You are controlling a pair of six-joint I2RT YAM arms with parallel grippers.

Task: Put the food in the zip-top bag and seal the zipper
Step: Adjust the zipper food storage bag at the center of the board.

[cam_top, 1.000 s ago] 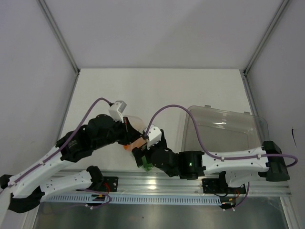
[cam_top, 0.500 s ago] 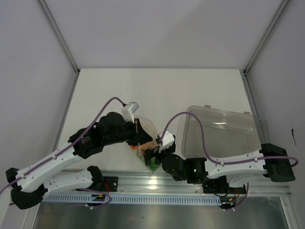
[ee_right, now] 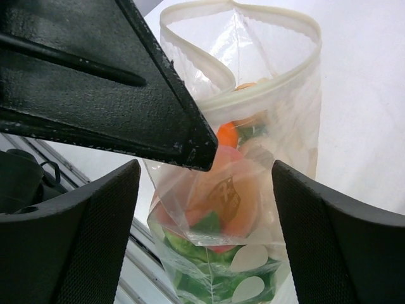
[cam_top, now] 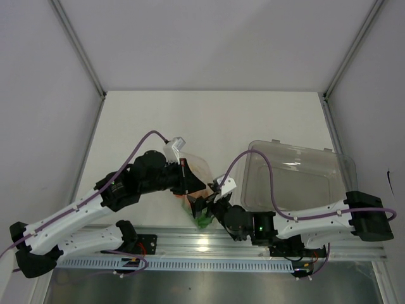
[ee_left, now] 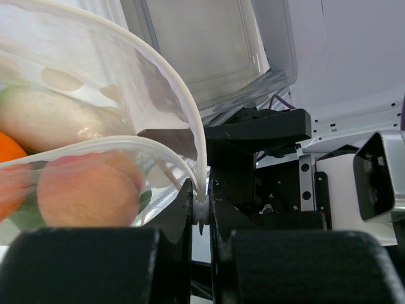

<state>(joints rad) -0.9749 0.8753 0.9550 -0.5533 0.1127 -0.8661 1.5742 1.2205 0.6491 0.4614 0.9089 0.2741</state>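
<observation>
Pinching zipper end, left jaws clamped; right jaws wide, straddling zip-top bag of food.

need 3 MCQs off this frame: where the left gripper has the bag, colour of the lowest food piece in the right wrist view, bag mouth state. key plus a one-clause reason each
1. Where does the left gripper hold the zip-top bag?
A) at one end of the zipper
B) at the bottom fold
C) nowhere, it hangs clear of it

2. What colour is the food piece lowest in the right wrist view?
A) blue
B) green
C) black

3. What state is the bag's mouth in?
A) sealed end to end
B) open in a loop
C) folded over flat

Key:
1 A, the left wrist view shows its fingers pinched on the strip's end.
2 B, the lettuce lies there.
3 B, the two zipper strips stand well apart.
</observation>
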